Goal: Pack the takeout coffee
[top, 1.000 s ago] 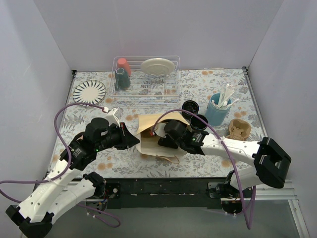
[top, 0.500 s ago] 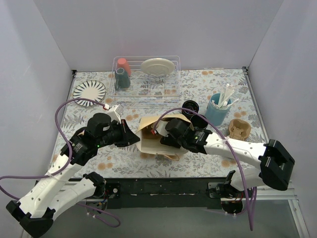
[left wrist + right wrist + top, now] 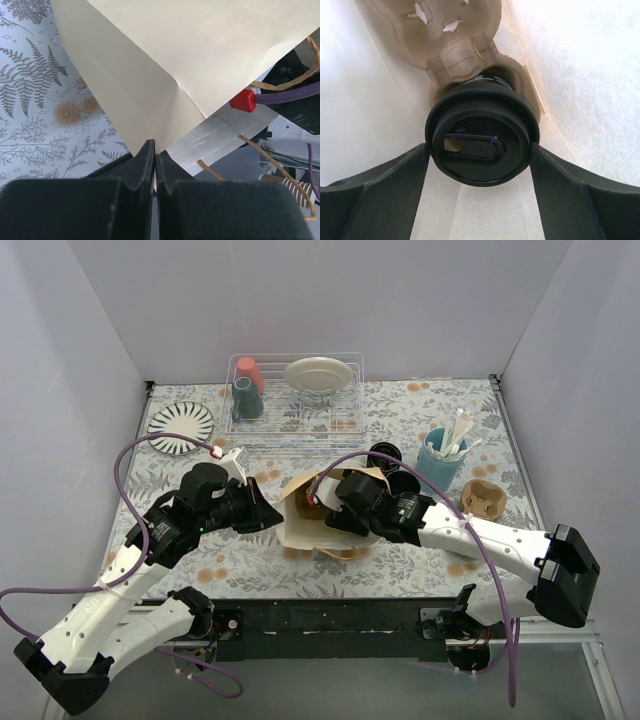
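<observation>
The left fingers (image 3: pixel 142 165) are gripping the bag (image 3: pixel 200 50); right fingers (image 3: pixel 380 190) are flanking the cup (image 3: pixel 480 145) at 3 and 9 o'clock, grip unclear.

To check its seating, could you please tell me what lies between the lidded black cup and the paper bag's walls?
A pulp carrier: the lidded cup sits in one of its pockets inside the paper bag, as the right wrist view shows.
</observation>
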Controlling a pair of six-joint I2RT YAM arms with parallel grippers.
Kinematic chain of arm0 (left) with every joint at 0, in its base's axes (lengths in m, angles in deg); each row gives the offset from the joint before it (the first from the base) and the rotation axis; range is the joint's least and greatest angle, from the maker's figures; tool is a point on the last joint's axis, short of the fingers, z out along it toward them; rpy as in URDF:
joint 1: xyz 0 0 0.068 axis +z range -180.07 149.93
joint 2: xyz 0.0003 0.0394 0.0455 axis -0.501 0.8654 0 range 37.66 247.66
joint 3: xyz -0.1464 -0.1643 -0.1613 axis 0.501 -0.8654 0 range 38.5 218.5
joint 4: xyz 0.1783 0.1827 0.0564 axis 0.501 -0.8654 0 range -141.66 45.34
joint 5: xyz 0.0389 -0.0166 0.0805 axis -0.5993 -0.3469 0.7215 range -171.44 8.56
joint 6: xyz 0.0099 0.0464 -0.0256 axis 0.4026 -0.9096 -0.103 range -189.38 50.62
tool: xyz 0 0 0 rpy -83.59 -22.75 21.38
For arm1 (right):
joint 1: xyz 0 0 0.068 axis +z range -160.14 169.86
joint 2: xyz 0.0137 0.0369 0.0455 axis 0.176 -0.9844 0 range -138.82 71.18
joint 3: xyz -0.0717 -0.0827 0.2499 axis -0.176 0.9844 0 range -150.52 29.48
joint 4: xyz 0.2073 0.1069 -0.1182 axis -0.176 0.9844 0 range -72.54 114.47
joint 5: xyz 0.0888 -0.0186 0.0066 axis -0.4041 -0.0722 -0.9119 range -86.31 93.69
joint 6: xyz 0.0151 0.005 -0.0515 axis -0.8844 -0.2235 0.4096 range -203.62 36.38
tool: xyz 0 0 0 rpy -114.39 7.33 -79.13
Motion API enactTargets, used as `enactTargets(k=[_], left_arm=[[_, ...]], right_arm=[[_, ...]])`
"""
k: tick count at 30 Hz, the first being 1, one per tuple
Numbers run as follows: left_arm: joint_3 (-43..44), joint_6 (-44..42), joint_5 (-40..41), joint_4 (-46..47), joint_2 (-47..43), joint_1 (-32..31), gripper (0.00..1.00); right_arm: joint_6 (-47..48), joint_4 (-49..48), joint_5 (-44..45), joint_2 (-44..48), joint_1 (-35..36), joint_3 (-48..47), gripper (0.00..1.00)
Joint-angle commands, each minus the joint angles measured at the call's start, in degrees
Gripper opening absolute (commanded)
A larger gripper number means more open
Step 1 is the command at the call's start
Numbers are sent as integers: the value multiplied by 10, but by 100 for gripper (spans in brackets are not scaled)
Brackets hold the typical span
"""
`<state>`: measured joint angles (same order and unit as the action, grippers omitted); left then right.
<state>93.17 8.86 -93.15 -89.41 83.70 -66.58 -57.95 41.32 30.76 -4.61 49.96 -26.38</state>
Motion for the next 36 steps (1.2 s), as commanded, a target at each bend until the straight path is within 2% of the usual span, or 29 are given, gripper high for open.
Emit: enactTargets(k=[1, 11, 20, 36], left_arm=[[25, -10, 17, -40, 7, 0, 0], [61, 2, 47, -89, 29, 0, 0], [115, 10, 65, -139, 58, 0, 0], [206, 3, 52, -109, 99, 0, 23]], right_arm=[[-26, 11, 24, 13, -9, -29, 85], [-49, 28, 7, 9, -9, -65, 89], [-69, 41, -19, -2, -9, -95, 82], [-91, 54, -50, -21, -9, -139, 81]])
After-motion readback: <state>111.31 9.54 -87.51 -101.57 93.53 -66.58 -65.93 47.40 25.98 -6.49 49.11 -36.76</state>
